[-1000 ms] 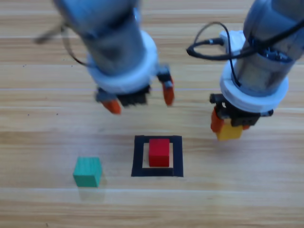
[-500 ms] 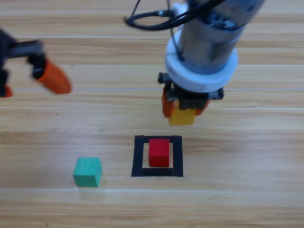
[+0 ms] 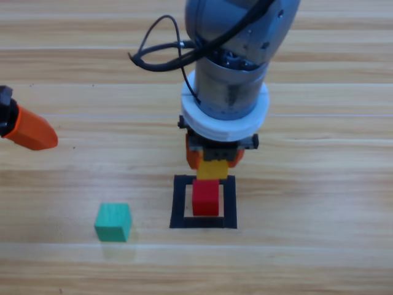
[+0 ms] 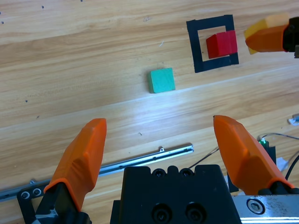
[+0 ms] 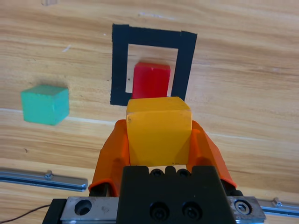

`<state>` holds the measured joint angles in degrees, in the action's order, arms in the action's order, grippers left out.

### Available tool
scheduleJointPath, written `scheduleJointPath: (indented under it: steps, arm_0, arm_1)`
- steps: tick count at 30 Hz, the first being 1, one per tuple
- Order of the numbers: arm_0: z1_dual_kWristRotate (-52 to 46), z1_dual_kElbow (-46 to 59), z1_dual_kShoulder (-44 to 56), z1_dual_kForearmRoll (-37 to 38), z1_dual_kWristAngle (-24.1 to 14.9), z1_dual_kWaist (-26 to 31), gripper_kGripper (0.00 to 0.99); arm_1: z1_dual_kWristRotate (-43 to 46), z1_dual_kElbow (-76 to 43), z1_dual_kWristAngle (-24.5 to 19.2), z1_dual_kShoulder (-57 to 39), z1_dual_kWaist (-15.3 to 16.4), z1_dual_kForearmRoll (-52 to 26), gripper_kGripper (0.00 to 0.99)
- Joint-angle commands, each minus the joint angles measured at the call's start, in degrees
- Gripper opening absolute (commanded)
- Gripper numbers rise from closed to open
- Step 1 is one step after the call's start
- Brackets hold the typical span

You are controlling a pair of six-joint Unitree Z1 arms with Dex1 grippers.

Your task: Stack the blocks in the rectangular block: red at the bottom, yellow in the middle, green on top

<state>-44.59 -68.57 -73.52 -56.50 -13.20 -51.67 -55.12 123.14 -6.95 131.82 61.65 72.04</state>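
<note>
right gripper (image 3: pixel 213 161) pinching yellow cube (image 3: pixel 212 169) at frame centre, over red cube (image 3: pixel 206 198) | left gripper (image 4: pixel 163 154) idling at left edge, jaws spread

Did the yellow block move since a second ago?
Yes. The right gripper, shut on the yellow block, carried it leftward from the right of the tape rectangle to just above the red block.

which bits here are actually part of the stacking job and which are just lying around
Job:
- yellow cube, held by the right gripper
- red cube, inside the tape rectangle
- green cube, on the table
- left gripper, open, waiting

Lying about:
- metal rail
- cables
</note>
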Motion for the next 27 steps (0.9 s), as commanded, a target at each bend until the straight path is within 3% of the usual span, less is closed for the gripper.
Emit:
scheduleJointPath:
  steps: [1,7,27]
  arm_0:
    - [-0.3,2.6,0.8,1.1,-0.2,1.0,0.974]
    - [-0.5,3.7,0.7,2.2,0.0,1.0,0.974]
    - [-0.7,5.5,0.0,4.3,0.6,1.0,0.973]
  arm_1:
    - [-1.3,2.4,-2.8,6.5,1.3,0.8,0.017]
    - [-2.4,3.3,-4.8,7.9,1.2,1.3,0.017]
    - [-2.4,5.0,-4.9,10.7,1.2,1.3,0.017]
